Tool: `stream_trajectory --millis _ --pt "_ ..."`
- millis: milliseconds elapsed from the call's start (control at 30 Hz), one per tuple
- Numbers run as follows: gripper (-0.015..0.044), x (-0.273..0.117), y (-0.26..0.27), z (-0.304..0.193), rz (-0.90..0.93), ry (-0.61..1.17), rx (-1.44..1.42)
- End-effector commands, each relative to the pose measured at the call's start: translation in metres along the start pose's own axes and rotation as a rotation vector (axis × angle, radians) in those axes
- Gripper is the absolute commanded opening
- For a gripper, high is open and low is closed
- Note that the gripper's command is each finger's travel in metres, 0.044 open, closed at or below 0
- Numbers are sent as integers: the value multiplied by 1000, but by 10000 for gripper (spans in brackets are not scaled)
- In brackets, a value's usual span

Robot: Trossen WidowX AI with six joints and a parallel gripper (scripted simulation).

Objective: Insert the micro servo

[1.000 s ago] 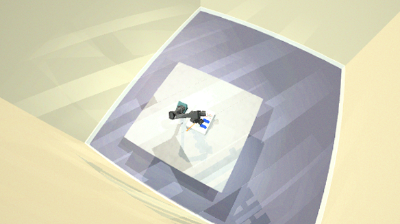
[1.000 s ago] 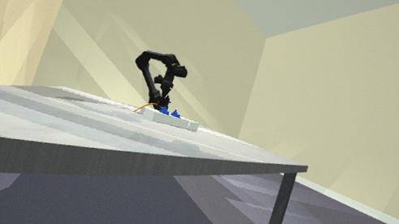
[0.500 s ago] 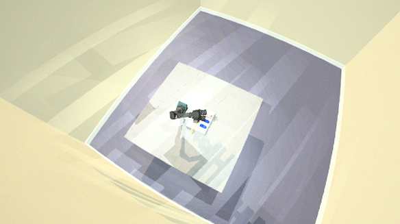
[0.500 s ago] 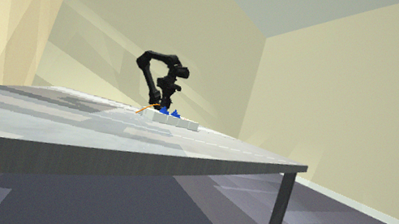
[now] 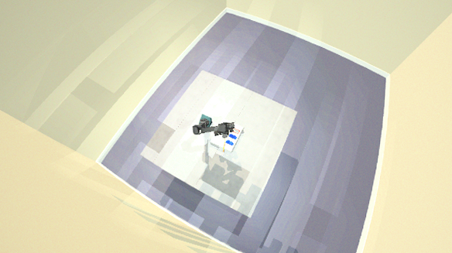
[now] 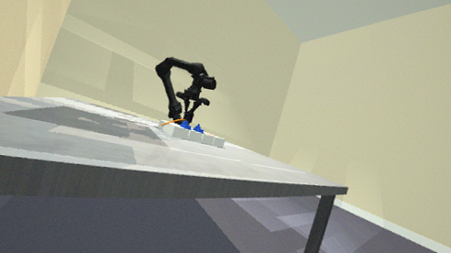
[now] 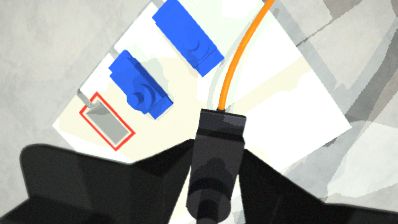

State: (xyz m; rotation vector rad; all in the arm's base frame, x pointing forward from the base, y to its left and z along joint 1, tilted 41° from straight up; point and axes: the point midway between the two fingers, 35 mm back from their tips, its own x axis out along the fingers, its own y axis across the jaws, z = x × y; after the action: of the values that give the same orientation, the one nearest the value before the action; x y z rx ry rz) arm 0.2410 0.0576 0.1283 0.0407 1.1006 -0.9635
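The black micro servo [image 7: 218,160] is between the fingers of my gripper [image 7: 216,149] [image 6: 188,116], which is shut on it. Its round shaft end faces the wrist camera. Its orange cable [image 7: 240,50] [image 6: 173,122] [image 5: 224,146] runs off from the far end over the white deck [image 7: 320,125] [image 6: 207,140]. The servo is above the deck; the gap is hard to judge. The empty pocket [image 7: 109,126], outlined in red, lies to the left in the wrist view, its side notch [image 7: 86,98] at its upper left. The servo is not over it and is turned differently from it.
Two blue servos [image 7: 187,37] [image 7: 140,85] sit in the deck beside the pocket, with the nearer one between the pocket and the other blue servo. A teal block [image 5: 206,118] stands by the arm's base on the table [image 5: 265,117].
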Motion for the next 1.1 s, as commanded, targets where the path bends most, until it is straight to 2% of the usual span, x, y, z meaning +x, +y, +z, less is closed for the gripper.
stream_trajectory --millis 0,1067 --pt "0 0 5 -4 1 5 -157" --pt "0 0 25 -26 7 5 -1270"
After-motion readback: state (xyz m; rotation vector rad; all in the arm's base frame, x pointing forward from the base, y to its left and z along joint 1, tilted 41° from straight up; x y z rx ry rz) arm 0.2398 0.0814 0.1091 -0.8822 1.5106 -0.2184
